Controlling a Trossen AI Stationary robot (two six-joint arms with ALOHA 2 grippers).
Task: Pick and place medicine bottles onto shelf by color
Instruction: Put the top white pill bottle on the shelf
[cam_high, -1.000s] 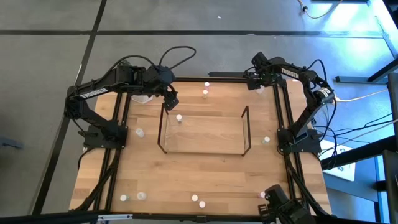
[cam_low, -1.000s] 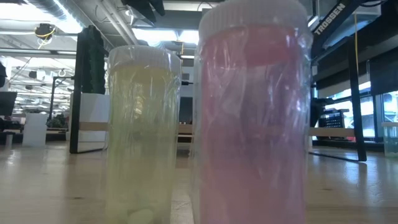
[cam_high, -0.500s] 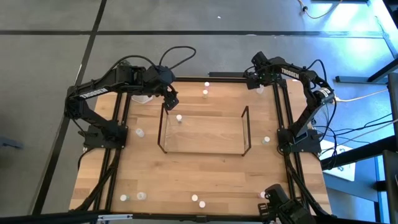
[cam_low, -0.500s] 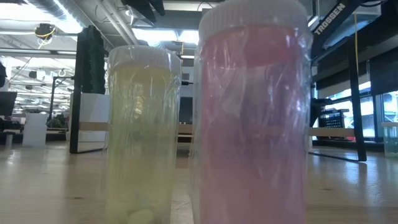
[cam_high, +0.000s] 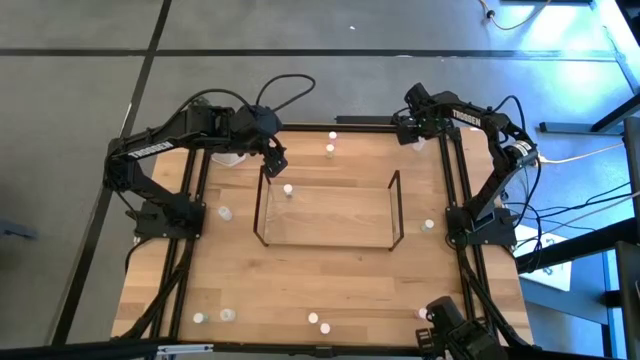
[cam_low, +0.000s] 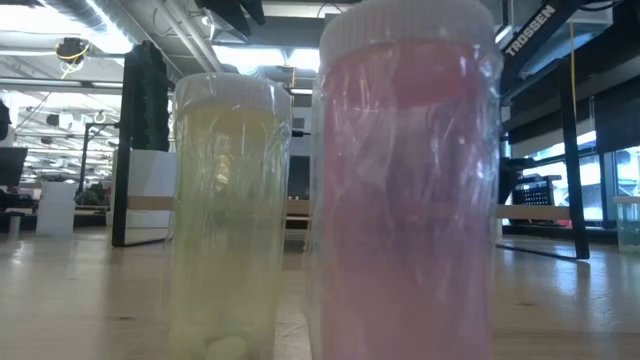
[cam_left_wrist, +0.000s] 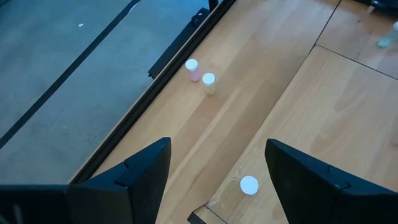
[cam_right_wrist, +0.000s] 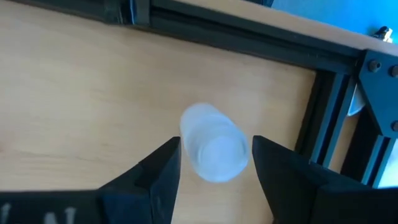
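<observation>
1. Right gripper (cam_right_wrist: 211, 158): fingers apart, straddling a pale whitish bottle (cam_right_wrist: 214, 142) at the table's upper-right corner in the high view. The pads flank it with gaps both sides, not clamped yet.
2. Left gripper (cam_left_wrist: 214, 168): fingers apart, nothing between them, hovering at the upper-left end of the shelf (cam_high: 328, 211). One white-capped bottle (cam_left_wrist: 249, 185) sits below it, inside the shelf's upper-left corner.
3. Other bottles are scattered: a pink one (cam_left_wrist: 193, 69) and a yellowish one (cam_left_wrist: 209, 83) touching or nearly so near the top table edge, more along the bottom edge and both sides.
4. Handling, my read: small, light, rigid plastic cylinders with smooth, likely slippery film wrap. They tip easily, so grip mid-body across the diameter, fingers level, moderate squeeze.
5. Shelf is clear sheet with a thin dark wire frame and upright ends; walls are hard to see, so clear the end uprights on entry.
6. The table (cam_high: 300, 290) is pale wood planks, matte, inside a black rail frame.
</observation>
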